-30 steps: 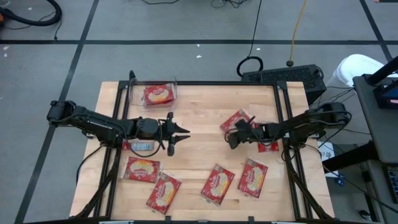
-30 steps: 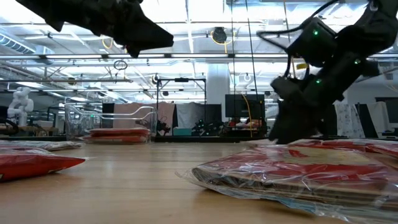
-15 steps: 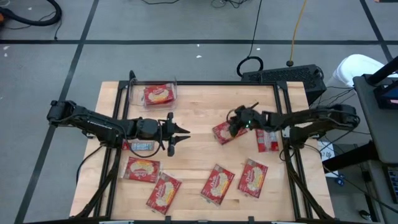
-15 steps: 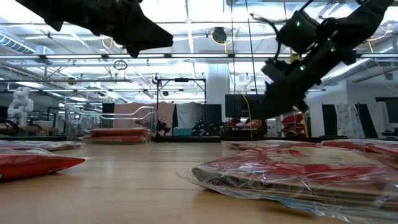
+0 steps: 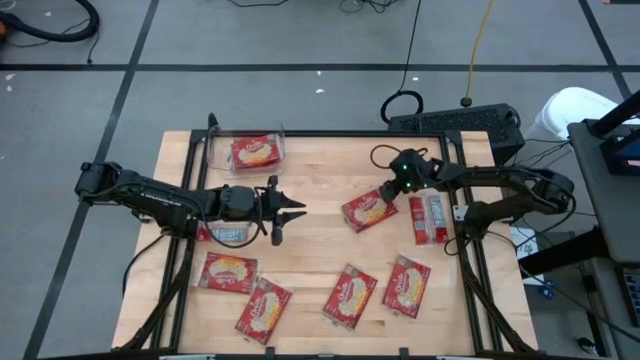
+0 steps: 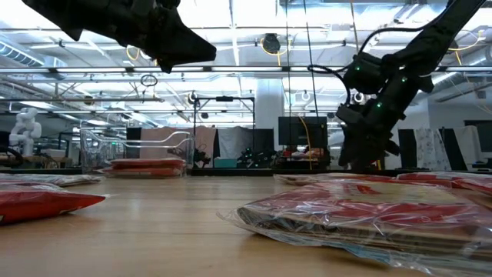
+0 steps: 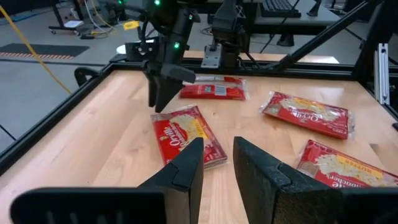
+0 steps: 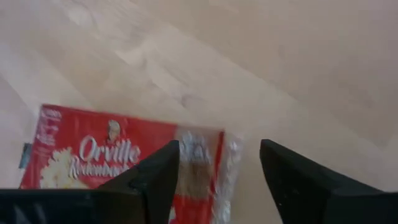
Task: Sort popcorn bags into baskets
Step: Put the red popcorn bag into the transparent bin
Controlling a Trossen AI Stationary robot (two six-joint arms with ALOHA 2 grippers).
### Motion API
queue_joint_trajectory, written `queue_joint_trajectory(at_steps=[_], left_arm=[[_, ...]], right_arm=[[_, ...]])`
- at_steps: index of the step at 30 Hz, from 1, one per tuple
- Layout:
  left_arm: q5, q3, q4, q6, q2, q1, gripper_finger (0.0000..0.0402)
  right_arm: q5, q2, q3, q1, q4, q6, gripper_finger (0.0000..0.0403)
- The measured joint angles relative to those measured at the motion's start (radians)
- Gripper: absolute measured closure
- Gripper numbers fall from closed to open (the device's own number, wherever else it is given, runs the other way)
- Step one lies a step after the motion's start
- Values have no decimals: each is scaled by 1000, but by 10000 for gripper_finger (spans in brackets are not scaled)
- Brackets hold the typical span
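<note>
A: Jaws first. Our right gripper [image 5: 386, 193] hangs over a popcorn bag [image 5: 365, 212] with its jaws spread, holding nothing. Left gripper [image 5: 290, 212] waits mid-counter, narrowly parted, empty.

B: Then counter [image 5: 320, 160]; basket [image 5: 250, 150] at the far-left corner, bags stacked inside; loose bags along our near edge, presumably awaiting sorting.

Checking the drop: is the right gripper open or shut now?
Open. The right gripper has its fingers spread apart above a popcorn bag lying flat on the table.
</note>
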State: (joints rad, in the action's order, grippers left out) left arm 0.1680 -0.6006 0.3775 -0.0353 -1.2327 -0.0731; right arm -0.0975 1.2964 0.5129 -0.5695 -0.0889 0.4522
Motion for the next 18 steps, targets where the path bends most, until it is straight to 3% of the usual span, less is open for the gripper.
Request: queue_joint_trajectory(at_steps=[10,14,18], left_arm=[[0,-1,-8,4,-12,0,309],[0,0,-16,0,-29,-1,309],[0,-4,6,0,-52,-1,309]], right_arm=[[-61,93,2,45,18,53,176],[-84,126,2,67,60,56,203],[-135,140,0,83,123,67,261]])
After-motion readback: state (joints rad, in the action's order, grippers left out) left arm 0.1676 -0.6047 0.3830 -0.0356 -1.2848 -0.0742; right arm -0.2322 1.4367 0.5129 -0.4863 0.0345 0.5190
